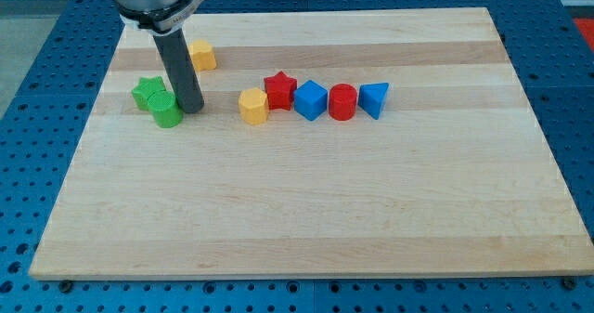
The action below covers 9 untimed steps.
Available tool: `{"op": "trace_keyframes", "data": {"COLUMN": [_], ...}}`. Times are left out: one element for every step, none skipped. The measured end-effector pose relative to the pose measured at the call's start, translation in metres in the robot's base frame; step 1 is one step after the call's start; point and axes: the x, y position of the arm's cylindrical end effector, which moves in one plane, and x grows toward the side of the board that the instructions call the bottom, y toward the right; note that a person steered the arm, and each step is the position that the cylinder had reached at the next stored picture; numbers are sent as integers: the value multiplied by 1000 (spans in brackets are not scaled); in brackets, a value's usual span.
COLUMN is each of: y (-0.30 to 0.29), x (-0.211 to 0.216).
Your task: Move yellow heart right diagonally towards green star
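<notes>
Yellow heart (201, 55) sits upper left, just behind my rod, apart from the green star (146, 92); my tip (192, 110), holding nothing, rests beside the green cylinder (167, 112); push seemingly not yet begun

On the tabletop (306, 211), the tip (192, 110) sits just right of the green cylinder (167, 111), the green star (147, 92) touching behind-left. The yellow heart (202, 55) lies above. Rightward runs a row: yellow hexagon (252, 106), red star (280, 90), blue cube (311, 100), red cylinder (342, 101), blue triangle (374, 98).
</notes>
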Motion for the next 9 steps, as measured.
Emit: {"op": "trace_keyframes", "data": {"y": [0, 0, 0, 0, -2, -2, -15, -44, -57], "x": [-1, -17, -42, -67, -79, -80, -81, -95, -122]}}
